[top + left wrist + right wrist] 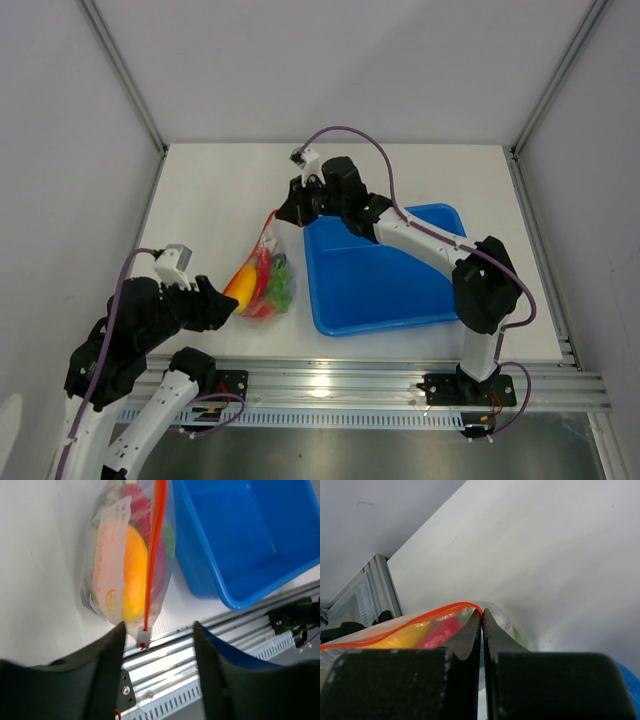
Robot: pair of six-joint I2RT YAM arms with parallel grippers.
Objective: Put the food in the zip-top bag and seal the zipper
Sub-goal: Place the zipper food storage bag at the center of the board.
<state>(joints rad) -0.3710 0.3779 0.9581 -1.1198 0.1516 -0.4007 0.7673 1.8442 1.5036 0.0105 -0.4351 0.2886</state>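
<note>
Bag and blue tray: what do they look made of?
The zip-top bag looks like thin clear plastic film: crinkled, glossy, food showing through. The blue tray is probably rigid moulded plastic, smooth with soft sheen and rounded rim.

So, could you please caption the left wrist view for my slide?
Open left claw framing the zipper end of the filled bag, tray alongside.

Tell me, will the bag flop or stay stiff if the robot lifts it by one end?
Probably floppy: the bag is thin, crinkly clear plastic. It would likely sag, since the food bulges inside and could slide to the low end. It may slip too: the right gripper pinches only the thin zipper edge.
</note>
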